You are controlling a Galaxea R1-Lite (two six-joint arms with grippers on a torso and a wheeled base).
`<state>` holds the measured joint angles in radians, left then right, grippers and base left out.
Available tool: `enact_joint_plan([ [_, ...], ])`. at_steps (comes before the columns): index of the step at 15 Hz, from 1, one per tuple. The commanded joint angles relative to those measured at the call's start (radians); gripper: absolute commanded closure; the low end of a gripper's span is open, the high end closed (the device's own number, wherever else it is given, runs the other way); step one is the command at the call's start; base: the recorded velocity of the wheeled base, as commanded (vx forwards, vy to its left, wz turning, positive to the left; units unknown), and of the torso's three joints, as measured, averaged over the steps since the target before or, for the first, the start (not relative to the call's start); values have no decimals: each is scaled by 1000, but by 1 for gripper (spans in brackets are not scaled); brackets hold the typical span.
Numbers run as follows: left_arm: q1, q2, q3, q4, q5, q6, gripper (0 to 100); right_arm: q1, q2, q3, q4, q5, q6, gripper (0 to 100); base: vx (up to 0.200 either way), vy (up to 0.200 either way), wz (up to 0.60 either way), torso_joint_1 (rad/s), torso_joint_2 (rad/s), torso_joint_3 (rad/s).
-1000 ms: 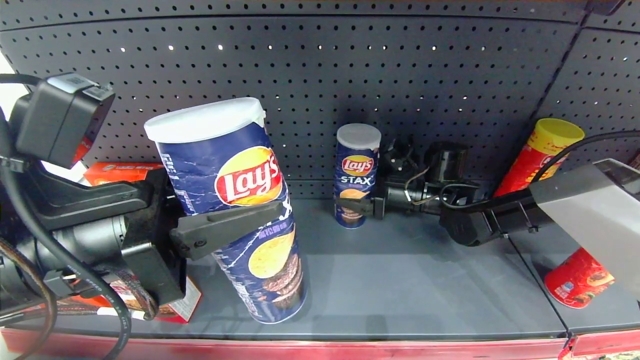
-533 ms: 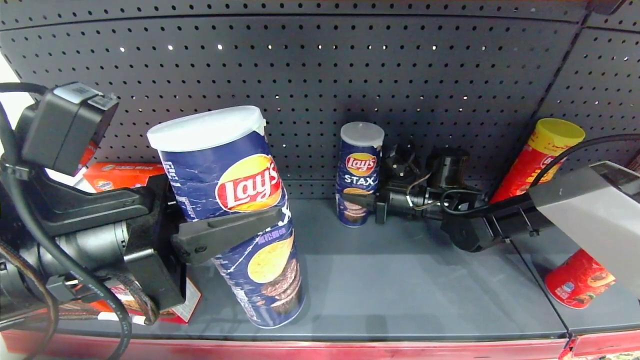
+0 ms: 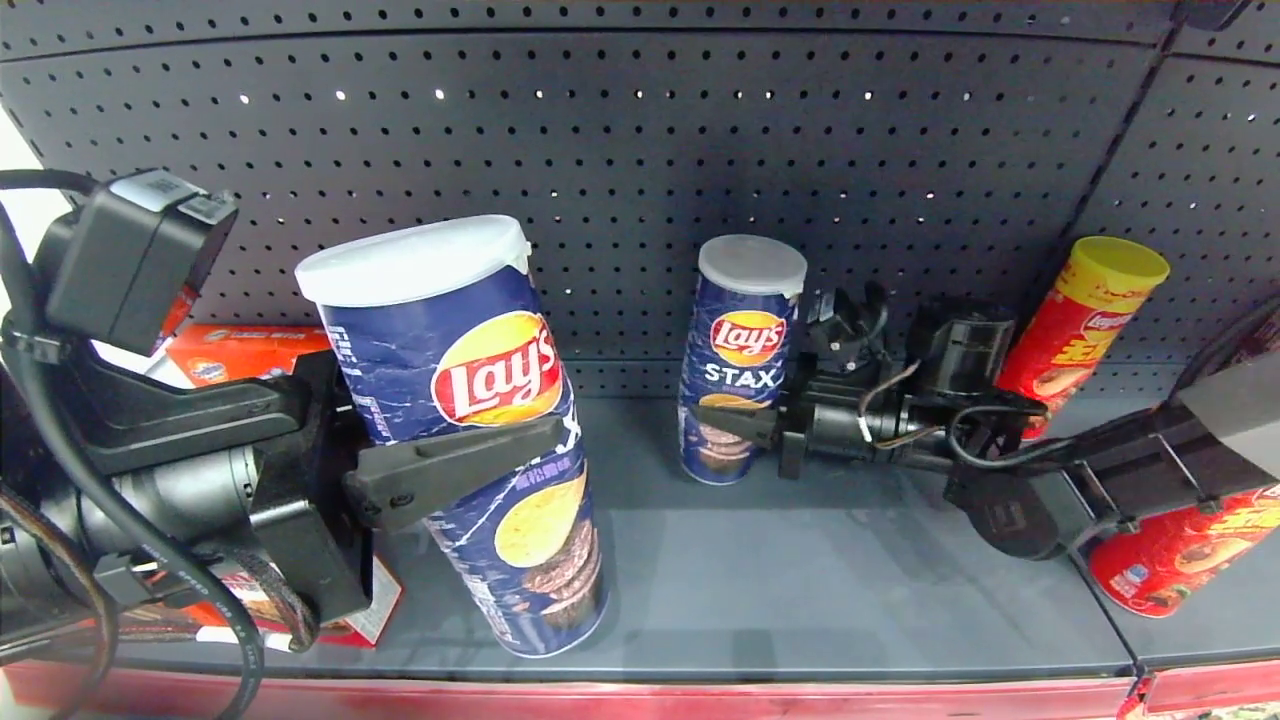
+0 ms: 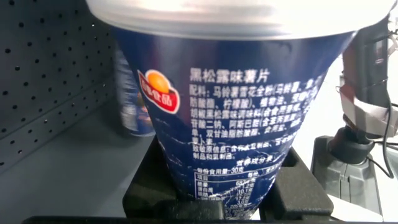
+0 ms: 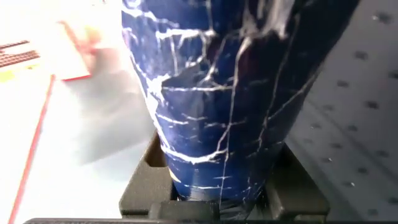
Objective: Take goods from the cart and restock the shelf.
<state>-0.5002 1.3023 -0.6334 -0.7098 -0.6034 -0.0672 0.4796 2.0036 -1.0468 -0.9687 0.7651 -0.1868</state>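
Note:
A big blue chip can (image 3: pixel 470 420) with a white lid leans at the front left of the grey shelf (image 3: pixel 820 590). Its base is down near the shelf's front edge. My left gripper (image 3: pixel 455 450) is shut on its middle, and the left wrist view shows the can (image 4: pixel 230 124) up close. A second blue chip can (image 3: pixel 742 370) stands upright near the pegboard back wall, with my right gripper (image 3: pixel 740 418) shut on its lower half. Whether that base touches the shelf I cannot tell. The right wrist view shows this can (image 5: pixel 217 106) between the jaws.
An orange box (image 3: pixel 245 345) lies at the back left and another box (image 3: pixel 375 605) under my left arm. A red can with a yellow top (image 3: pixel 1090 305) leans on the back wall at the right; a red can (image 3: pixel 1165 560) lies below it. Open shelf lies between the blue cans.
My right gripper has carried its blue can to the right and nearer the front. The left can has sunk a little and then stayed put.

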Motion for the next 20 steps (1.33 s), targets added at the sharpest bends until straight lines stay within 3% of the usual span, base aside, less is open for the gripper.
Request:
enact_joint_plan([
  [1, 0, 0, 0, 0, 1, 0, 100, 37, -111, 185, -102, -1, 0, 100, 0, 0, 0, 0, 0, 0],
  [4, 0, 2, -9, 0, 2, 0, 100, 77, -135, 376, -232, -44, 0, 100, 0, 0, 0, 0, 0, 0],
  [6, 0, 2, -12, 0, 2, 0, 100, 88, -121, 429, -277, -58, 1, 100, 0, 0, 0, 0, 0, 0],
  [20, 5, 2, 4, 0, 2, 0, 100, 111, -25, 515, -432, -35, -5, 100, 0, 0, 0, 0, 0, 0],
])
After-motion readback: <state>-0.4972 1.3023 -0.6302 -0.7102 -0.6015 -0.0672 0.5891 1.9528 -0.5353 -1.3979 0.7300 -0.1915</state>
